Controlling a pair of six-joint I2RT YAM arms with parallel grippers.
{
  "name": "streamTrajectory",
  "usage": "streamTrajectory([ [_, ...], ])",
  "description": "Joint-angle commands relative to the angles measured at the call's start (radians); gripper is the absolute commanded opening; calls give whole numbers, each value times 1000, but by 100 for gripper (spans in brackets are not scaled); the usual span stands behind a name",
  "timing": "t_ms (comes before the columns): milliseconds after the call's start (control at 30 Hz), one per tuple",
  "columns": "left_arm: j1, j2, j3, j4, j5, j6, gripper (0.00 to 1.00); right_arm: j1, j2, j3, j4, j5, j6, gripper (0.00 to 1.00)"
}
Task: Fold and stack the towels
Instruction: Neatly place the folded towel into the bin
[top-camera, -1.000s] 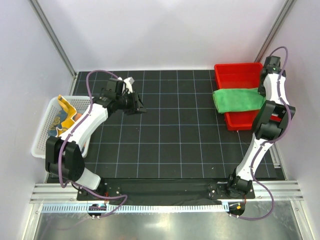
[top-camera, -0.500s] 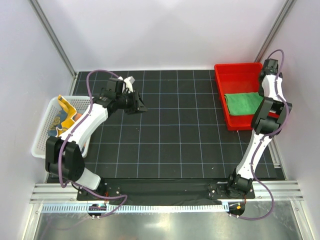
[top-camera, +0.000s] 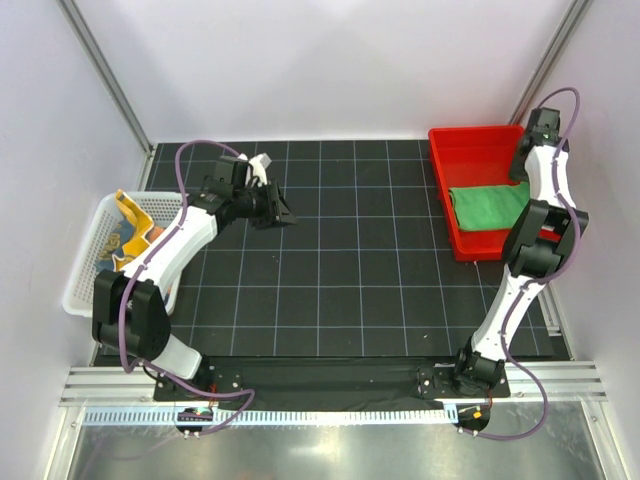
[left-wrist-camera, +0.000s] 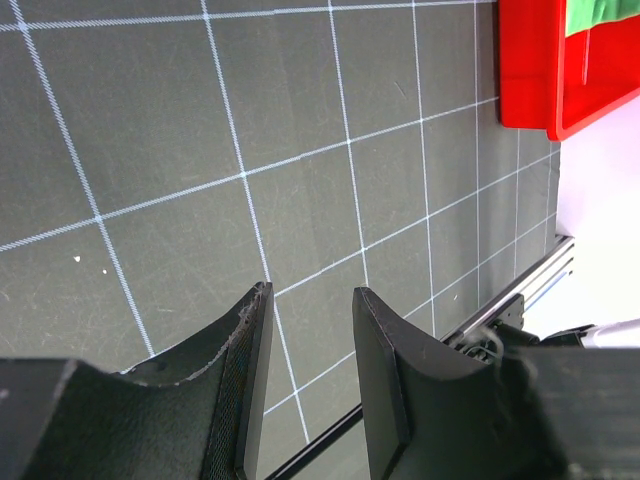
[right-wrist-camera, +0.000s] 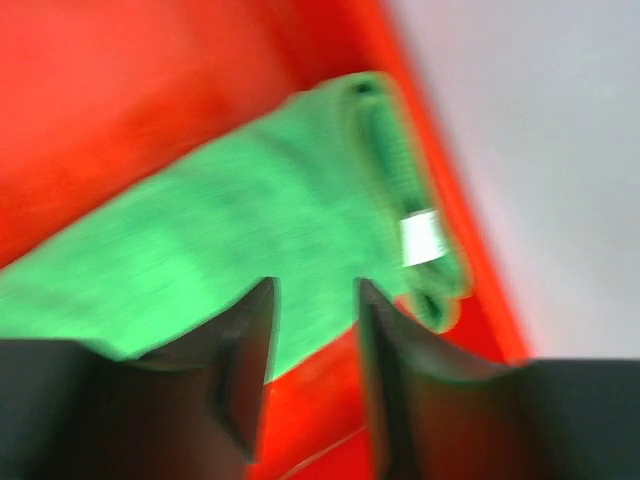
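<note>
Your right hand (right-wrist-camera: 315, 300) hung part-open and empty above the folded green towel (right-wrist-camera: 250, 230) in the red bin (top-camera: 470, 150), your left hand (left-wrist-camera: 308, 300) hovered narrowly parted, holding nothing, and the remaining towels (top-camera: 132, 222) lay crumpled in the white basket (top-camera: 78, 290), seemingly still to fold.

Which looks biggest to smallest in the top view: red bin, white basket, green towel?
1 and 2, too close to rank: red bin and white basket, the basket being partly hidden.
3: green towel, clearly smallest, lying inside the bin.
</note>
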Motion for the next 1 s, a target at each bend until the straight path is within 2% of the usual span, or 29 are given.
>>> streamTrajectory([
  [0,2,-28,-2,31,34,-7,41,30,-73,-49,14,-165,86,39],
  [67,0,-31,-7,34,37,-7,41,39,-70,-81,15,-262,104,34],
  [100,0,-31,-8,34,39,-7,41,44,-67,-92,19,-285,110,28],
  [200,-3,-37,-10,37,42,-8,41,57,-57,-130,34,-357,130,23],
  [500,-5,-62,-16,43,56,-15,41,73,-10,-178,45,-504,208,23],
  [967,-5,-86,-24,46,65,-15,41,94,28,-264,118,-573,247,24],
])
